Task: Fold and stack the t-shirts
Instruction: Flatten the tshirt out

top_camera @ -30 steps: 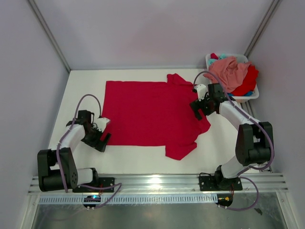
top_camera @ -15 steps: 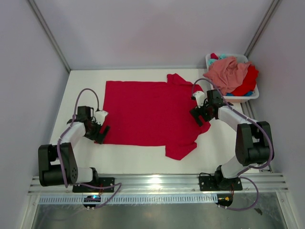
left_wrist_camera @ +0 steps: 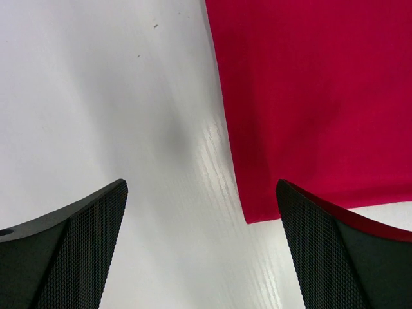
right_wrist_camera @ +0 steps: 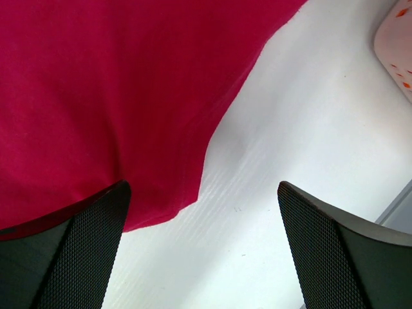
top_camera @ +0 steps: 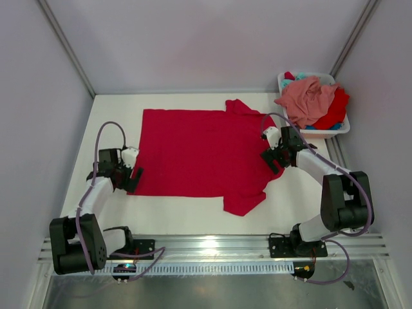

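Observation:
A bright red t-shirt (top_camera: 199,154) lies spread wide and flat on the white table. My left gripper (top_camera: 133,178) is open just above the shirt's near left corner (left_wrist_camera: 257,209), which lies between the fingertips. My right gripper (top_camera: 275,165) is open over the shirt's right edge by the near sleeve (right_wrist_camera: 161,193). Neither holds cloth. More shirts, salmon pink (top_camera: 310,96), red (top_camera: 335,111) and a bit of teal, are heaped in the basket.
A white plastic basket (top_camera: 340,129) stands at the back right corner; its rim shows in the right wrist view (right_wrist_camera: 398,51). Grey walls close in the table on three sides. Bare table (top_camera: 296,199) lies right of and in front of the shirt.
My left gripper has moved back and left from near the shirt's front edge to its left corner. My right gripper has shifted slightly toward the shirt's right edge. The shirt has not moved.

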Robot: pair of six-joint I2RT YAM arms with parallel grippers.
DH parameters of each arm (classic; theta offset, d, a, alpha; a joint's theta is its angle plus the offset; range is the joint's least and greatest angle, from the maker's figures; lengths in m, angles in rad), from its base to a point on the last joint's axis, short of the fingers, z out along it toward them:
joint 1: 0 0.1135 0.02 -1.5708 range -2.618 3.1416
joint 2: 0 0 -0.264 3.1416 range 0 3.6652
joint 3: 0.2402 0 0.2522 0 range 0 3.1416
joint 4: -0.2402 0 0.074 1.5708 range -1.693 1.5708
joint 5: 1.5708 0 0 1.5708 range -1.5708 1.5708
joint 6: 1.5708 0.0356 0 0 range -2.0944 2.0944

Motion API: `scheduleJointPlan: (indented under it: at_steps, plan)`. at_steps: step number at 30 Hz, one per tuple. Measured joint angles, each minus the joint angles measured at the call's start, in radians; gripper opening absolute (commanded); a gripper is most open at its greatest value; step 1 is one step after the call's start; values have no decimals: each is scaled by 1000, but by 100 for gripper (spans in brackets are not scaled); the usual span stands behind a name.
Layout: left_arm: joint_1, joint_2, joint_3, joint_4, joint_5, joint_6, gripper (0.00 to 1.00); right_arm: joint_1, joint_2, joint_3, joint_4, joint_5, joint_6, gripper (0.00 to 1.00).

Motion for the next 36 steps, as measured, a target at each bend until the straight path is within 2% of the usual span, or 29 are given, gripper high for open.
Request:
scheduleJointPlan:
  at_steps: [11, 18, 24, 28, 30, 34, 36]
  plan:
    - [1, 44, 26, 64, -41, -58, 99, 0, -13, 0, 85, 58, 14, 99]
    - [1, 154, 242, 93, -28, -156, 99, 0, -6, 19, 267, 79, 76, 100]
    - [1, 259, 491, 133, 72, -299, 98, 0, -5, 173, 389, 49, 224, 99]
    - [-28, 409, 683, 127, 141, -400, 99, -3, 0, 265, 461, -95, 365, 99]
    - [-64, 501, 791, 114, 162, -422, 99, -5, 32, 344, 435, -229, 400, 99]
    - [-178, 726, 1085, -29, 184, -365, 99, -3, 166, 546, 343, -522, 396, 96]
    - [-232, 845, 1251, -119, 190, -328, 99, 2, 227, 618, 271, -612, 359, 95]
